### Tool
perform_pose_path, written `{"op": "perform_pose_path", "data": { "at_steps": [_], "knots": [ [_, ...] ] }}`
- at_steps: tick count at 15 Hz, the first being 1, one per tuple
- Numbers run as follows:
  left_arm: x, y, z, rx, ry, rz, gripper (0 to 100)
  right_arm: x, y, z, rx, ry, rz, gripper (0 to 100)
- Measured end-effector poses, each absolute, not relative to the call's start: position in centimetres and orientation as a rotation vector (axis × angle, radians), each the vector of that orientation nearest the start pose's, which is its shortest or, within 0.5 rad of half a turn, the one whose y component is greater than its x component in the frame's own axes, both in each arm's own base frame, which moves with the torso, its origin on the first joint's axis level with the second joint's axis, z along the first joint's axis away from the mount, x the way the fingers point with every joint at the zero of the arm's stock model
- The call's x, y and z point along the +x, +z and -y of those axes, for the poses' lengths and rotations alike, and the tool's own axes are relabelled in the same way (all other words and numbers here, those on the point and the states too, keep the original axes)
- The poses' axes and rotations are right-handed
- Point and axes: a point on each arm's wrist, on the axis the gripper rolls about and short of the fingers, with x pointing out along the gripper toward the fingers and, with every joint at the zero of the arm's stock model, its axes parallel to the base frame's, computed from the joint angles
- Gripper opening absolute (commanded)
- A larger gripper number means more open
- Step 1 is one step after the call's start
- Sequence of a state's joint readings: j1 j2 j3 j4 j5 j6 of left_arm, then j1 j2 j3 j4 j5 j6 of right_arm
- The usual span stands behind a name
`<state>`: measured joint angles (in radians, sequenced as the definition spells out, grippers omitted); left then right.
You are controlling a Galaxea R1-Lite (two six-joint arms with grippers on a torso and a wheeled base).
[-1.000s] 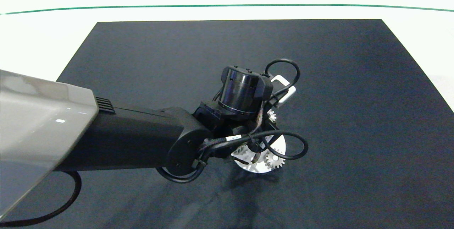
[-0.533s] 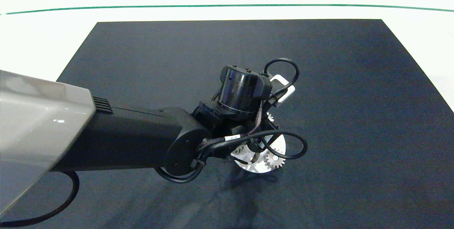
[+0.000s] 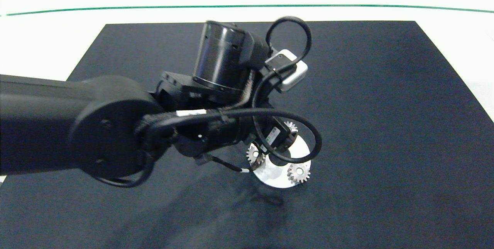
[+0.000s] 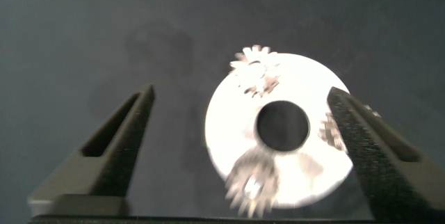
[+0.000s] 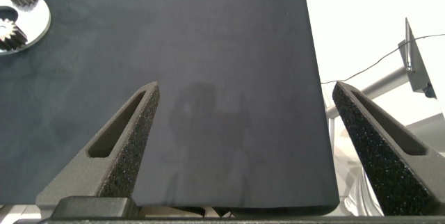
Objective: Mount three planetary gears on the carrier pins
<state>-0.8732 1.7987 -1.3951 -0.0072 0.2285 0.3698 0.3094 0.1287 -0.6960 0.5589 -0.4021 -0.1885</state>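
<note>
Your left arm reaches in from the left over the black mat [image 3: 386, 87] that covers the white tabletop [image 3: 46, 40], and its wrist hangs above the white carrier disc [image 3: 276, 177]. From the head camera the left tool itself is hidden under the arm's wrist and looped cables. In the left wrist view you see the left tool [image 4: 250, 147] with its two grey fingers [image 4: 118, 144] spread wide apart and nothing between them; the disc lies on the mat below the gap, nearer one finger than the other.

Three planetary gears sit on the disc around its large centre hole [image 4: 281, 125]. In the head view, one gear [image 3: 298, 172] is in plain sight on the near right part of the disc, a second gear [image 3: 254, 153] stands at the disc's left edge, partly behind a cable, and a third gear [image 3: 291, 126] peeks out at the far side behind the wrist. The wrist view shows them blurred, so you cannot tell how fully each is seated, and the carrier pins are not visible under the gears.

Your right tool [image 5: 243, 147] is well off to the side, over the mat near its edge, its fingers [image 5: 122, 147] wide apart and empty; the disc with two of the gears shows far off in a corner of its view.
</note>
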Motion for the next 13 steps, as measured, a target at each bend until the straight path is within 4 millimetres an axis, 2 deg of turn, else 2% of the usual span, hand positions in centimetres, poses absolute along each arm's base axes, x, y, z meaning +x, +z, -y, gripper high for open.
{"op": "perform_pose_path", "data": {
  "at_steps": [2, 4, 7, 10, 13],
  "knots": [
    [21.7, 28.0, 24.1, 0.551, -0.676, -0.220, 100, -8.0, 20.5, 3.5, -0.186, -0.094, -0.002, 100],
    [20.8, 30.4, 20.6, 0.491, -0.610, -0.212, 100, -7.5, 21.7, 3.3, -0.190, -0.094, -0.016, 100],
    [19.1, 32.5, 14.5, 0.383, -0.469, -0.198, 100, -6.5, 23.7, 2.9, -0.200, -0.097, -0.040, 100],
    [15.6, 32.8, 8.9, 0.324, -0.341, -0.184, 100, -5.0, 25.3, 2.5, -0.203, -0.098, -0.061, 100],
    [10.6, 31.2, 3.4, 0.263, -0.144, -0.172, 100, -3.6, 25.9, 1.9, -0.188, -0.127, -0.102, 100]
  ]
}}
